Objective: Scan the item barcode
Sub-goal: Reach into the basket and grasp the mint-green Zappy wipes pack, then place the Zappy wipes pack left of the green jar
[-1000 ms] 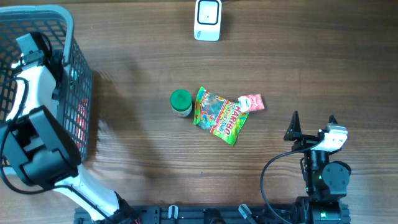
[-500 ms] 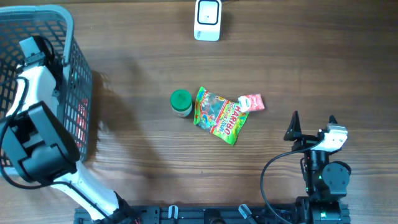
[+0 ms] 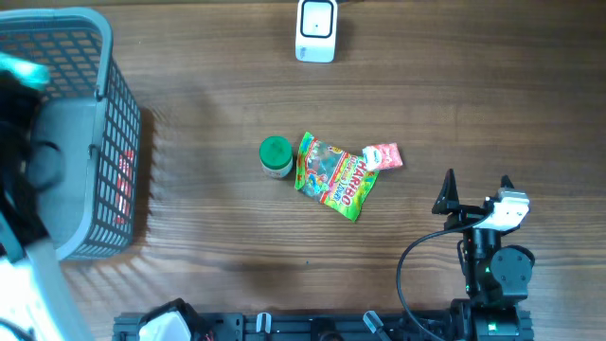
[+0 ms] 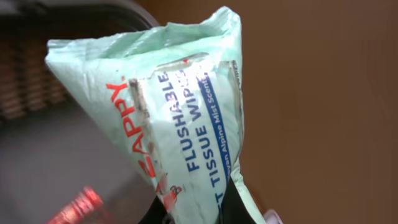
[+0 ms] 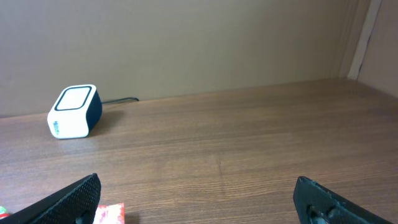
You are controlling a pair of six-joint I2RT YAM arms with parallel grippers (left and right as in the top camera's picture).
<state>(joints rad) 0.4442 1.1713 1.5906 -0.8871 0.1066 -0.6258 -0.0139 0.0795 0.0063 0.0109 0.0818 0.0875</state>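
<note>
The item is a pale green pack of flushable tissue wipes (image 4: 180, 106) that fills the left wrist view. My left gripper (image 4: 198, 208) is shut on its lower end, and the dark fingers (image 4: 231, 200) show on either side of it. No barcode shows on the printed face turned to the camera. In the overhead view the left arm (image 3: 43, 170) is a blur over the basket (image 3: 106, 66). The white and dark scanner (image 3: 315, 30) (image 5: 74, 112) stands at the far edge. My right gripper (image 3: 476, 189) (image 5: 199, 199) rests open and empty near the front right.
A green-lidded jar (image 3: 276, 156), a Haribo bag (image 3: 333, 175) and a small red and white packet (image 3: 384, 156) (image 5: 109, 213) lie mid-table. The grey mesh basket holds something red (image 4: 78, 208).
My left gripper has shut on the wipes pack inside the basket and lifted quickly, so the arm is now blurred in the overhead view. The right arm has not moved.
</note>
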